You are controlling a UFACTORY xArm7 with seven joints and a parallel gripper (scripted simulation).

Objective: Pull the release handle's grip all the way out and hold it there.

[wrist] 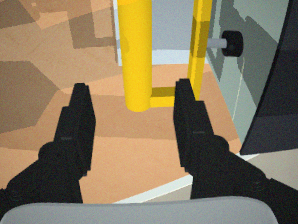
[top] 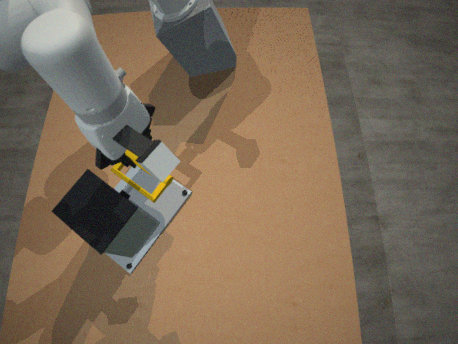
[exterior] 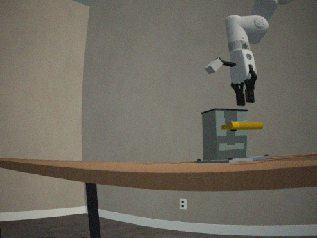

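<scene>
The release handle's yellow grip [wrist: 136, 36] is a level bar on two yellow arms in front of the grey and black housing [top: 102, 216]. It also shows in the side view [exterior: 243, 125] and in the top view [top: 142, 181]. My gripper [wrist: 132, 99] is half open and empty. It hangs in the air above the grip [exterior: 245, 97], clear of it, with the fingers pointing down. In the wrist view the bar lies ahead of and between the two black fingers.
The housing stands on a grey base plate [top: 165, 212] bolted to the wooden table. A black knob on a rod [wrist: 229, 44] sticks out of the housing front behind the grip. The arm's base [top: 197, 37] stands at the table's far edge.
</scene>
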